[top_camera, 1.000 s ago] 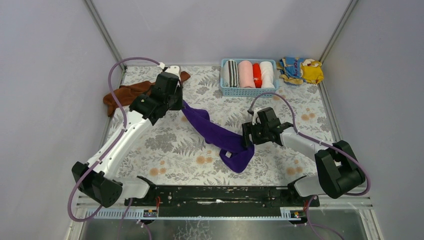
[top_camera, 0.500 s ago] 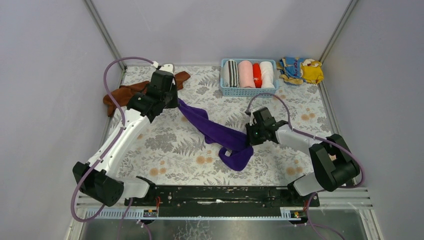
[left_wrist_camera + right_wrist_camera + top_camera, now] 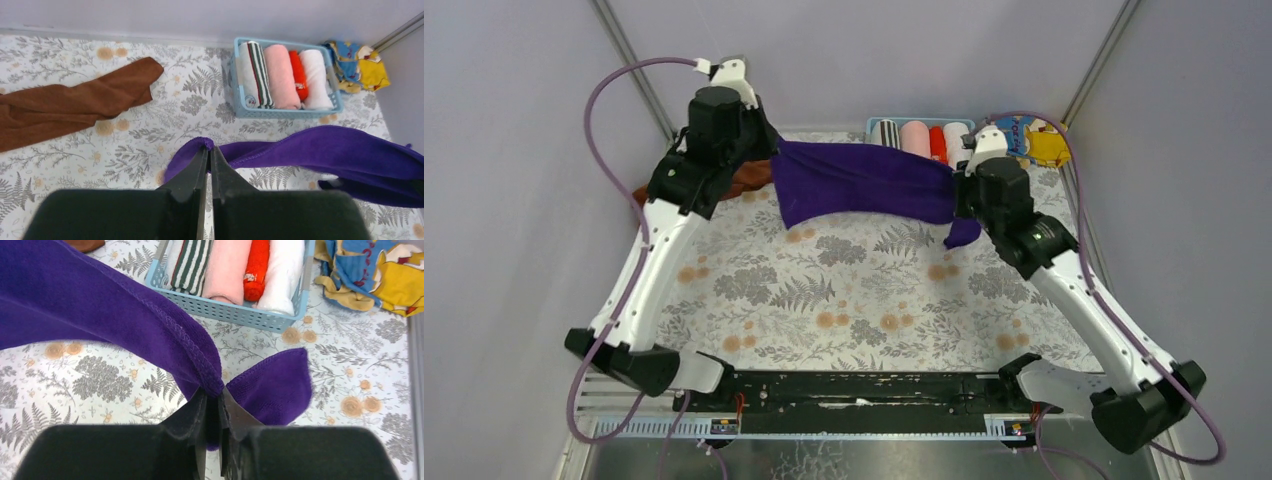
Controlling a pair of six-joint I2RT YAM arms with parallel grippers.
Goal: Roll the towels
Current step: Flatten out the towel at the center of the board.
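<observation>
A floral-patterned worktop (image 3: 824, 290) is seen from above, with two robot arms reaching over it from the near edge.

At the far left edge, a rust-brown towel (image 3: 70, 105) lies loose and rumpled on the worktop, untouched. Just above it, the left gripper (image 3: 210, 150) has its fingers pressed together on one end of a deep purple towel (image 3: 864, 180).

The purple towel hangs in the air over the far half of the worktop, stretched sideways between the two arms. Its lower edge sags free, clear of the surface.

Behind the towel, at the middle of the far edge, stands a light blue basket (image 3: 285, 112). It holds four rolled towels side by side: a striped towel (image 3: 255, 72), a pink towel (image 3: 282, 75), a red towel (image 3: 299, 75) and a white towel (image 3: 316, 77).

To the right, the right gripper (image 3: 214, 397) pinches the purple towel's stitched hem between nearly closed fingers, and a short corner of cloth droops below the grip.

In the far right corner lies a crumpled yellow-and-blue cloth (image 3: 1036, 140).
</observation>
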